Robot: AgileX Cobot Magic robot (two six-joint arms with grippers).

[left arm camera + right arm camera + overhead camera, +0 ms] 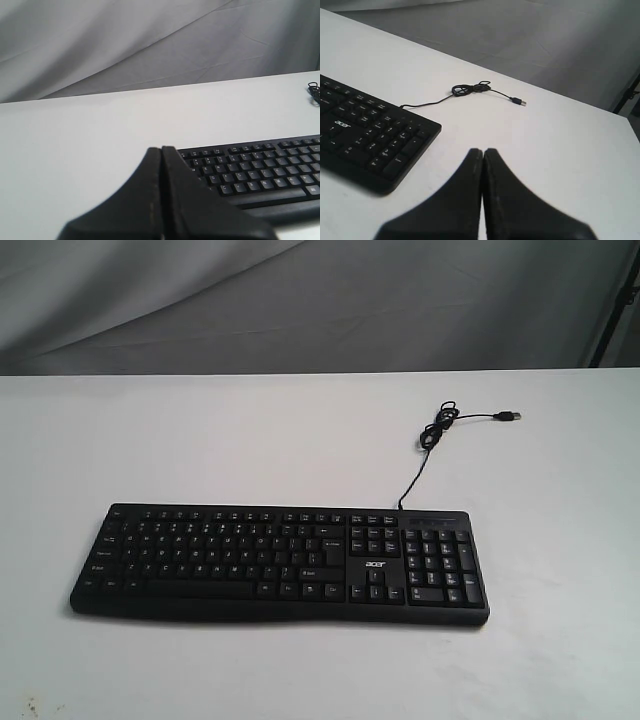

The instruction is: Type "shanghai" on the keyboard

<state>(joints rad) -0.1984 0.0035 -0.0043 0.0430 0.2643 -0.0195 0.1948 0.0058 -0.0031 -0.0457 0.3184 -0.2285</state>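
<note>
1. the keyboard (280,562) lies flat on the white counter (200,440), near the front and middle of the exterior view, its long side running across that view
2. its number pad (440,560) is at the right end, with the small white "acer" logo (373,564) just left of it, among the arrow keys
3. a thin black cable (415,480) leaves the back edge above the number pad and runs away toward the grey cloth backdrop (300,300)
4. the cable gathers into a small loose coil (440,425), and the usb plug (510,416) lies on the counter just right of it, plugged into nothing
5. the left jaws are clenched tip to tip with nothing between them, and they cover the letter-key end of the keyboard in the left wrist view
6. the right jaws are likewise pressed together and empty, over bare counter beside the number-pad end, apart from the keyboard
</note>
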